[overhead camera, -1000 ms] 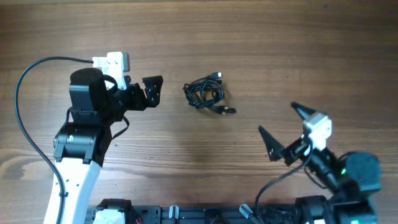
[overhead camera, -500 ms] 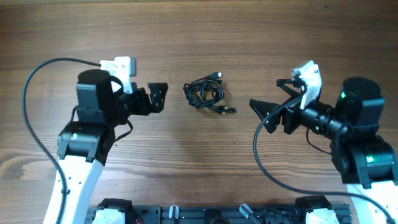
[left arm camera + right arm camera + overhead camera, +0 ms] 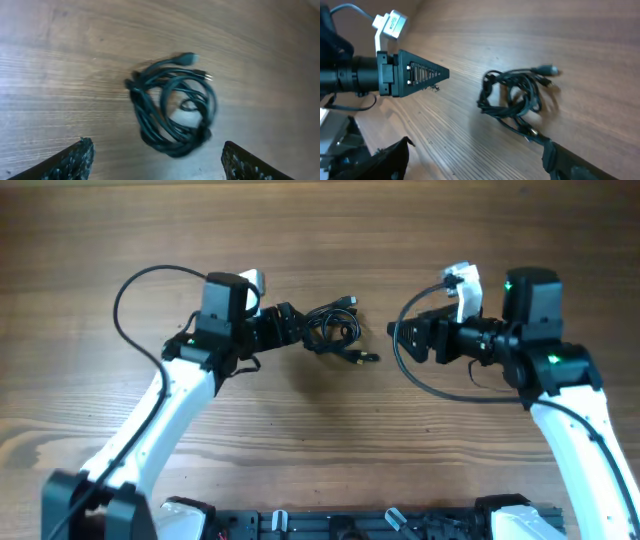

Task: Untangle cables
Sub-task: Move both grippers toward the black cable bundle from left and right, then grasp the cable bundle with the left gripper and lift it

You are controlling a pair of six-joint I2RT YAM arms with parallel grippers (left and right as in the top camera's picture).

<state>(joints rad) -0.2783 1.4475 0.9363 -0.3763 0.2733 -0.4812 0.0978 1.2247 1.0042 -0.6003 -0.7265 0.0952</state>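
Cables lie knotted just ahead of the open left jaws; open right jaws nearby, apart.

The cables lie bundled on the table, near its middle; the left gripper sits just beside the bundle's left; the right gripper stands to its right, apart; the bundle lies between them
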